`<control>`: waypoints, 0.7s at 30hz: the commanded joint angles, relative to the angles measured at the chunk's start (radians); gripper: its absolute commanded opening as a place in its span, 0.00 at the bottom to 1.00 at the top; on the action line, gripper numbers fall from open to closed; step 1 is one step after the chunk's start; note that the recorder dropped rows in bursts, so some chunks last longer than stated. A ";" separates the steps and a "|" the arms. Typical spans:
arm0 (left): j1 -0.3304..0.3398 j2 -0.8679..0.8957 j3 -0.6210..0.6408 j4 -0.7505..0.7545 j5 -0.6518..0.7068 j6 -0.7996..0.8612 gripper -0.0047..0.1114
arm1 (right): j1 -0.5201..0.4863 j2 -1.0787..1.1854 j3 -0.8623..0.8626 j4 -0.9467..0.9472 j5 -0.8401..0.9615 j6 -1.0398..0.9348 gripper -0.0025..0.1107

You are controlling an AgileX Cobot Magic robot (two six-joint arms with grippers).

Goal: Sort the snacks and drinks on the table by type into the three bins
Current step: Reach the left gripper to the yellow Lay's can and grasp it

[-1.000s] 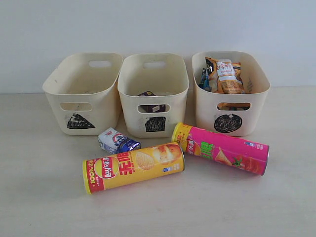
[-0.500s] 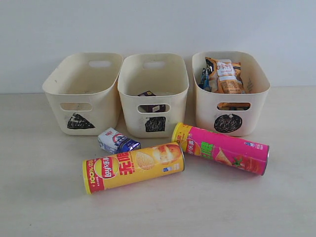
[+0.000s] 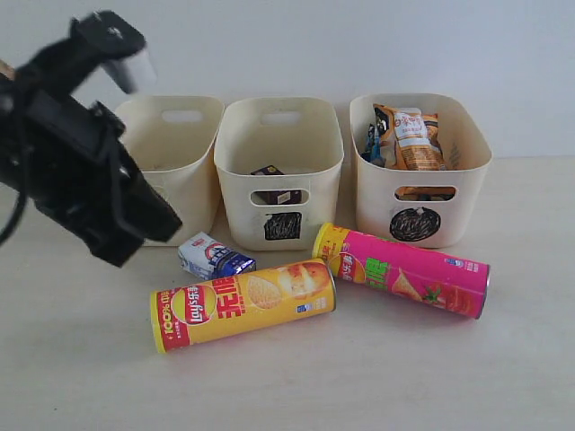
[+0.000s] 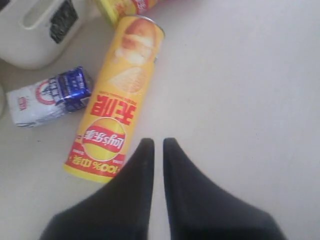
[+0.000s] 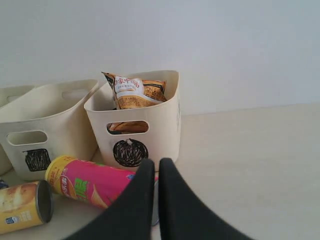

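A yellow chip tube (image 3: pixel 243 303) (image 4: pixel 117 100) and a pink chip tube (image 3: pixel 402 269) (image 5: pixel 95 186) lie on the table in front of the bins. A white-blue carton (image 3: pixel 214 256) (image 4: pixel 50 96) lies beside the yellow tube. A dark purple carton (image 3: pixel 267 171) sits in the square bin (image 3: pixel 325 171). The circle bin (image 3: pixel 469 175) (image 5: pixel 167 120) holds orange bags (image 3: pixel 409 139) and a blue bag (image 3: pixel 371 144). My left gripper (image 4: pixel 158 144) is shut and empty, above the yellow tube's red end. My right gripper (image 5: pixel 156 162) is shut and empty well away from the pink tube.
The left arm (image 3: pixel 90 171) hangs in front of the triangle bin (image 3: pixel 193 121) and covers its mark. A pale wall stands close behind the bins. Bare table lies in front of the tubes and to the right of the circle bin.
The left arm has come into the exterior view from the left and now hangs in front of the triangle bin. The tubes, cartons and bins have not moved.
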State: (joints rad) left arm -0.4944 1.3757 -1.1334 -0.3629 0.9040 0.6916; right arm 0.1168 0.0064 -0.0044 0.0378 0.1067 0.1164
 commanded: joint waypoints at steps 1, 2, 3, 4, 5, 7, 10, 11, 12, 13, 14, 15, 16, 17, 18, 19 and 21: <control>-0.066 0.108 -0.006 0.042 0.002 0.009 0.22 | -0.006 -0.006 0.004 0.008 0.002 0.006 0.02; -0.077 0.128 -0.006 0.039 -0.006 0.006 0.26 | -0.006 -0.006 0.004 0.008 0.002 0.006 0.02; -0.088 0.152 -0.006 0.038 -0.021 -0.003 0.33 | -0.006 -0.006 0.004 0.009 0.005 0.006 0.02; -0.098 0.175 -0.006 0.038 -0.037 -0.006 0.39 | -0.006 -0.006 0.004 0.009 0.006 0.008 0.02; -0.103 0.193 -0.006 0.038 -0.052 -0.006 0.45 | -0.006 -0.006 0.004 0.009 0.006 0.008 0.02; -0.115 0.234 -0.006 0.049 -0.088 -0.006 0.58 | -0.006 -0.006 0.004 0.011 0.006 0.010 0.02; -0.119 0.290 -0.006 0.068 -0.140 -0.006 0.74 | -0.006 -0.006 0.004 0.011 0.006 0.015 0.02; -0.119 0.308 -0.006 0.068 -0.158 -0.006 0.77 | -0.006 -0.006 0.004 0.011 0.006 0.015 0.02; -0.119 0.324 -0.008 0.070 -0.176 -0.006 0.79 | -0.006 -0.006 0.004 0.011 0.006 0.017 0.02; -0.119 0.339 -0.008 0.074 -0.194 -0.006 0.80 | -0.006 -0.006 0.004 0.011 0.006 0.017 0.02; -0.119 0.352 -0.008 0.088 -0.207 -0.006 0.80 | -0.006 -0.006 0.004 0.011 0.006 0.017 0.02; -0.119 0.362 -0.008 0.101 -0.222 -0.006 0.80 | -0.006 -0.006 0.004 0.011 0.006 0.017 0.02; -0.119 0.375 -0.008 0.118 -0.236 -0.006 0.80 | -0.006 -0.006 0.004 0.011 0.006 0.017 0.02; -0.119 0.385 -0.008 0.139 -0.248 -0.006 0.80 | -0.006 -0.006 0.004 0.011 0.006 0.017 0.02; -0.119 0.395 -0.008 0.155 -0.260 -0.006 0.80 | -0.006 -0.006 0.004 0.011 0.006 0.017 0.02; -0.119 0.405 -0.008 0.169 -0.273 -0.017 0.80 | -0.006 -0.006 0.004 0.011 0.006 0.019 0.02; -0.119 0.424 -0.008 0.170 -0.299 -0.021 0.80 | -0.006 -0.006 0.004 0.011 0.006 0.019 0.02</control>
State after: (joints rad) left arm -0.6057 1.7781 -1.1334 -0.2091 0.6480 0.6854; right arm 0.1168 0.0064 -0.0044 0.0491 0.1132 0.1342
